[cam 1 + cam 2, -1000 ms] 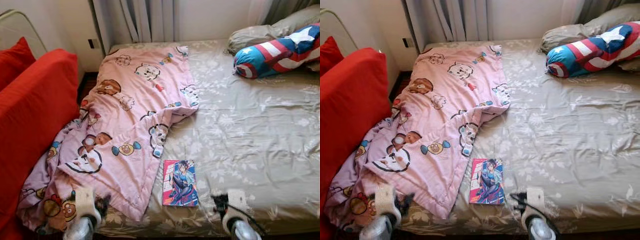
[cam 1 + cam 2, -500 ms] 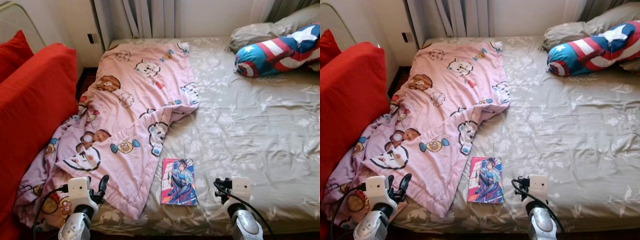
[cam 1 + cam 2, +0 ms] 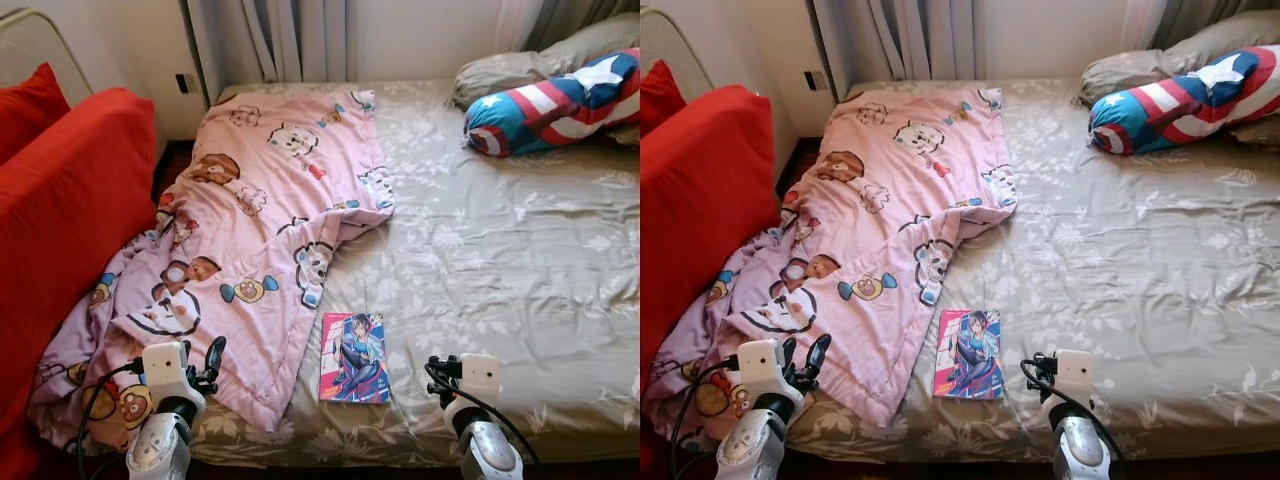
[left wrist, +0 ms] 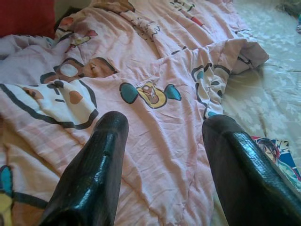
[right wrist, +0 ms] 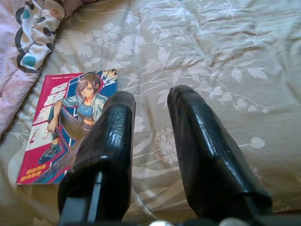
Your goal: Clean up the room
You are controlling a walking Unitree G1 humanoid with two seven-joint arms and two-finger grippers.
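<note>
Both arms have come up over the bed's (image 3: 520, 270) near edge. The left gripper (image 4: 164, 141), fingers apart, hovers above the rumpled blanket (image 3: 260, 230); the right gripper (image 5: 150, 117), fingers parted, hangs just beside the book (image 3: 354, 357). Tidying looks about to begin.

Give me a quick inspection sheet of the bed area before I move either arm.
Surface: bed with grey floral sheet, wrinkled.
Job's things: pink cartoon blanket rumpled, spilling off the bed's left edge; comic book flat near the front edge, beside the blanket.
Clutter: star-striped bolster against a grey pillow.
Grippers: left gripper over the blanket, jaws open, empty; right gripper over the sheet beside the book, jaws open, empty.
Cables: black leads at both wrists.
Surroundings: red cushions, curtains.
</note>
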